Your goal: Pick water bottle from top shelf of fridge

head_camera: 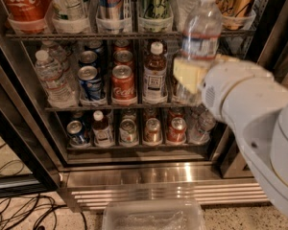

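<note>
The water bottle (201, 30), clear and ribbed with a white label in blue and red print, stands upright in my gripper (201, 70). The gripper is shut on its lower half, with one cream finger (187, 74) across its front. The bottle is held in front of the fridge (134, 176), at the right side, overlapping the top shelf (86, 34) and the rack below it. Its cap is cut off by the top of the picture. My white arm (259, 128) fills the right side.
The top shelf bins hold a Coca-Cola bottle (21, 4) and tall cans. Lower racks hold soda cans, a brown-liquid bottle (155, 73) and a small crinkled bottle (53, 78). A clear plastic tub (153, 215) and cables (19, 210) lie on the floor.
</note>
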{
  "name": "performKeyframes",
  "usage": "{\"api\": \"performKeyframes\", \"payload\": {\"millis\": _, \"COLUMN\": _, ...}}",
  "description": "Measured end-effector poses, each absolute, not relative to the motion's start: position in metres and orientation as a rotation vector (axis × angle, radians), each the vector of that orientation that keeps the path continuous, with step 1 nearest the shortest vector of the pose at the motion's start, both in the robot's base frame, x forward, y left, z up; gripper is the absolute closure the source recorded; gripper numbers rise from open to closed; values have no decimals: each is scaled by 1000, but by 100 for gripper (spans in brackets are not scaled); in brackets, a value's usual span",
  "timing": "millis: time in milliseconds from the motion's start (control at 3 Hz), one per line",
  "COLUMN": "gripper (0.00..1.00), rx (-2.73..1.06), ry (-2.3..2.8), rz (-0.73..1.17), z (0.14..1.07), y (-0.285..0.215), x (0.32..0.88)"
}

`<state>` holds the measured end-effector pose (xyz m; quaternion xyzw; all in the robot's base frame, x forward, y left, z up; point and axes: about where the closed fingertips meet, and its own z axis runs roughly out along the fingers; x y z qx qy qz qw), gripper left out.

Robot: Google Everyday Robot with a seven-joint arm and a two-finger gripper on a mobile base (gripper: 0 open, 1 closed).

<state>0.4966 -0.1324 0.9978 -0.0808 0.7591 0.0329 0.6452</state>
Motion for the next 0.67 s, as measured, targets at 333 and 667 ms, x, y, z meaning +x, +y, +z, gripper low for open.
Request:
{"api": "performKeyframes", "payload": {"millis": 333, "gripper": 100, "rx": -219, "ry": 1806, "rz": 231, "z": 963, "y": -113, "x": 471}}
{"api": "performKeyframes", "payload": {"millis": 667, "gripper": 100, "rx": -303, "ry": 1813, "rz": 389, "z": 957, "y": -92, "x": 455}}
